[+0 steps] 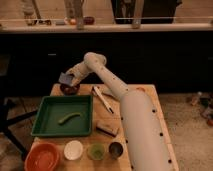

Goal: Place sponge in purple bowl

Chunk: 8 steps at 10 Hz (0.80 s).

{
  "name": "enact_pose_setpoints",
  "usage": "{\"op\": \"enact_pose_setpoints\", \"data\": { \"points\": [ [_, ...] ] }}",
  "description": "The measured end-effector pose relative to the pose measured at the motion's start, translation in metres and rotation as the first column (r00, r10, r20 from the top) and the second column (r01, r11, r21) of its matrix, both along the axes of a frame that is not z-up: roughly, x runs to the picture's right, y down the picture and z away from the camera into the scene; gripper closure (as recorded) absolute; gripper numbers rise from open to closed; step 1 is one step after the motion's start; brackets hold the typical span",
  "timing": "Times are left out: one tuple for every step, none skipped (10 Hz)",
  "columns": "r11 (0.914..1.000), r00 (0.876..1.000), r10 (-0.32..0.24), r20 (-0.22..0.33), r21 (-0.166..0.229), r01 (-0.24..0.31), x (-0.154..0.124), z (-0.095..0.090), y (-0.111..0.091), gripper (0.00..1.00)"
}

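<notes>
The purple bowl [69, 89] sits at the far left of the wooden table [145, 100], just behind the green tray. My gripper [70, 79] hangs directly above the bowl, shut on the sponge [65, 78], a small blue-grey block held just over the bowl's rim. The white arm [115, 90] stretches from the lower right across the table to it.
A green tray [45, 117] holds a green bean-shaped item [69, 118]. Along the front edge stand an orange bowl [43, 156], white bowl [73, 150], green cup [95, 151] and dark cup [116, 149]. A brown-topped block [107, 128] and utensils [102, 98] lie mid-table.
</notes>
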State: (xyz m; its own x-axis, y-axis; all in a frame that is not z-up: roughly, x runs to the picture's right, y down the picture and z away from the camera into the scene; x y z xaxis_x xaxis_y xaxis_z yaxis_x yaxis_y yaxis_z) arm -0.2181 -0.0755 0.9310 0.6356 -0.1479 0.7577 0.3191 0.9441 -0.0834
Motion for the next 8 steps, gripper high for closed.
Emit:
{"op": "enact_pose_setpoints", "data": {
  "points": [
    [1.0000,1.000,0.002,-0.003,0.000,-0.002,0.0026,0.0007,-0.0004,0.82],
    [1.0000,1.000,0.001,-0.002,0.000,-0.001,0.0016,0.0005,-0.0002,0.73],
    [1.0000,1.000,-0.001,-0.001,0.000,0.001,0.0000,0.0003,0.0003,0.63],
    [1.0000,1.000,0.000,-0.001,0.000,0.000,0.0003,0.0003,0.0002,0.51],
    [1.0000,1.000,0.000,-0.002,0.000,0.000,0.0014,0.0005,0.0000,0.43],
    [1.0000,1.000,0.002,-0.003,0.000,-0.002,0.0025,0.0008,-0.0002,0.33],
    [1.0000,1.000,0.002,-0.003,0.000,-0.002,0.0028,0.0008,-0.0003,0.23],
    [1.0000,1.000,0.001,-0.002,0.000,-0.001,0.0022,0.0007,-0.0002,0.20]
  ]
}}
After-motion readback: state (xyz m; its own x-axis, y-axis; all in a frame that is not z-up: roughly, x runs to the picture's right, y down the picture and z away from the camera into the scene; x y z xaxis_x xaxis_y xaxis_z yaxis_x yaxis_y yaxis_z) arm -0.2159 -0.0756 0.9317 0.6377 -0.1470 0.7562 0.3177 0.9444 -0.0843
